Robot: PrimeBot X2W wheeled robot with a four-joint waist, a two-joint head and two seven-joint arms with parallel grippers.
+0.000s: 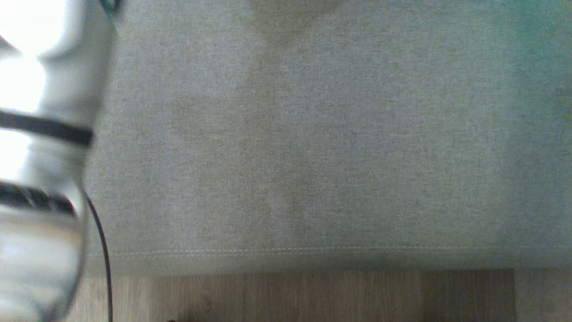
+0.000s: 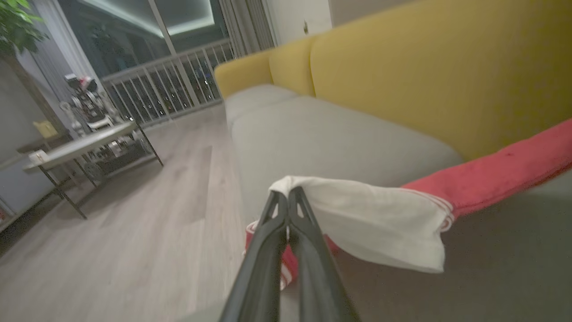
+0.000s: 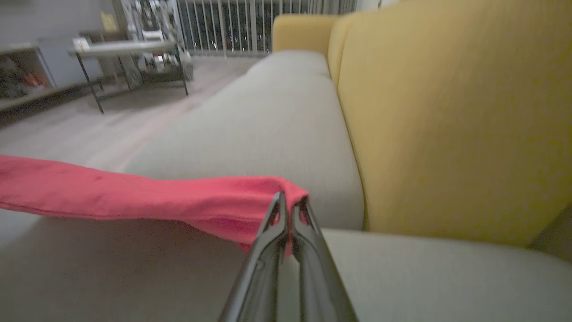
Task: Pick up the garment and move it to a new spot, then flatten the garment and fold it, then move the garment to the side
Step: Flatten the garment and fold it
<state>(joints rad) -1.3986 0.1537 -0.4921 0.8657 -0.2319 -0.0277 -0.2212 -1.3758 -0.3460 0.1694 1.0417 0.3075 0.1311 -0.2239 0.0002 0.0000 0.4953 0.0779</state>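
Left wrist view puts the garment [image 2: 380, 223] at centre frame, its white end clamped in the left gripper [image 2: 288, 193] and its red length running to the right edge. In the right wrist view the right gripper [image 3: 291, 201] pinches the red end at centre. The cloth hangs stretched between both grippers over the grey seat cushion [image 3: 277, 129], beside the yellow backrest [image 3: 447, 112], likely so that it lands spread flat.

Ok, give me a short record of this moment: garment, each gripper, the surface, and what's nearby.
garment: red and white garment, stretched between the two grippers over the seat
left gripper: shut on the white end
right gripper: shut on the red end
surface: grey sofa seat, yellow backrest
nearby: table on a wood floor
stage: held, not yet flattened or folded
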